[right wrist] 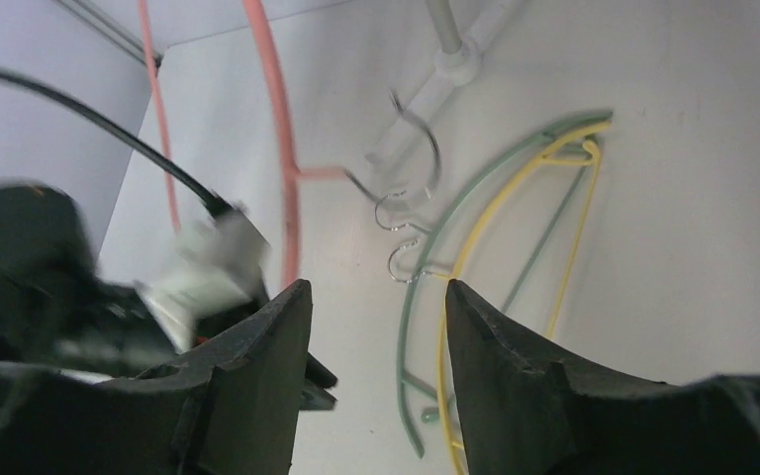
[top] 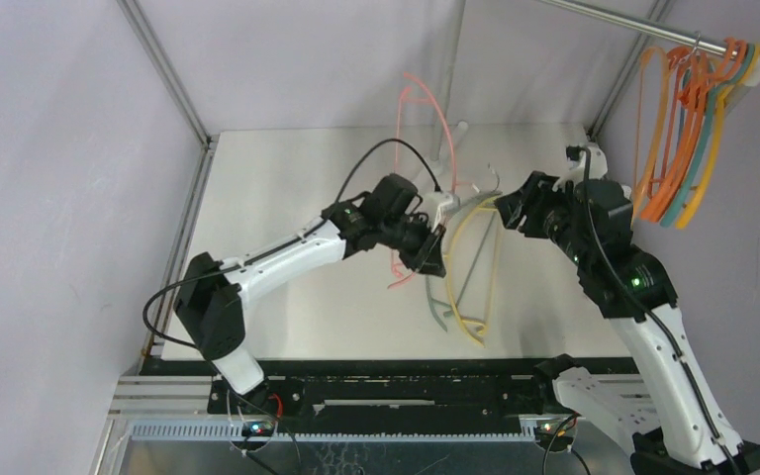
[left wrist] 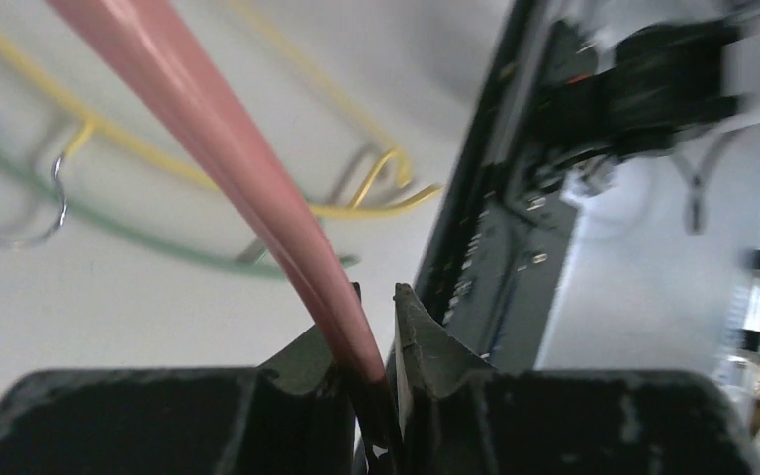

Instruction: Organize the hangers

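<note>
A thin pink plastic hanger (left wrist: 228, 158) is pinched by the left fingers (left wrist: 433, 348), & the right fingers (right wrist: 267, 376) are seen partly open w/ nothing between.

The pink hanger (left wrist: 247, 188) nipped in the left pincer (left wrist: 378, 297) is smooth, faintly glossy plastic. The pincer's fingers (left wrist: 435, 356) look matt black and grainy. Beyond their tips, the yellow hanger (right wrist: 577, 236) and green hanger (right wrist: 402, 346) are thin plastic with shiny metal hooks (left wrist: 5, 237), lying on a matt white table (right wrist: 693, 247).
</note>
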`<state>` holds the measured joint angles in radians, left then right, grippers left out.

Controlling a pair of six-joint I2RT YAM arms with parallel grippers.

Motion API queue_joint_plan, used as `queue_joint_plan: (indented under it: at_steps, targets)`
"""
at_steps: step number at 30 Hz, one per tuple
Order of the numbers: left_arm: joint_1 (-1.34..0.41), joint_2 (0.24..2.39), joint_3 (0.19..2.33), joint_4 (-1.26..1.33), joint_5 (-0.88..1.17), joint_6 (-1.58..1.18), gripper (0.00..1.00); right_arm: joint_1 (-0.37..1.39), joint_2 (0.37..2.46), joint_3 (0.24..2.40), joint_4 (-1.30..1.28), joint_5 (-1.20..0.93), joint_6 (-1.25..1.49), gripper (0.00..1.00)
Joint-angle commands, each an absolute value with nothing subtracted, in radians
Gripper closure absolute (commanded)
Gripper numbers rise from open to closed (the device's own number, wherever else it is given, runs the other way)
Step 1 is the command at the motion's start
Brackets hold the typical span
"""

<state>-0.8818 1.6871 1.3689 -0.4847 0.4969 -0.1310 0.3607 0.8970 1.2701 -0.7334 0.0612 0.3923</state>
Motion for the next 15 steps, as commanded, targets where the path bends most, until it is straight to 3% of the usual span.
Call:
queue_joint_plan:
  at_steps: [1,7,15]
  targets:
    - [-0.844,1.606,1.511,-0.371,0.801,-0.202,1.0,0.386,0.83,1.182,-0.691,0.086,0.429,0.41]
    - [-0.834,1.621,1.515,-0.163,1.043,-0.398,1.0,0.416,0.806,1.115,-0.607,0.039,0.423,0.42]
    - [-0.835,1.62,1.455,-0.006,1.128,-0.507,1.0,0.414,0.79,1.064,-0.346,-0.095,0.429,0.47]
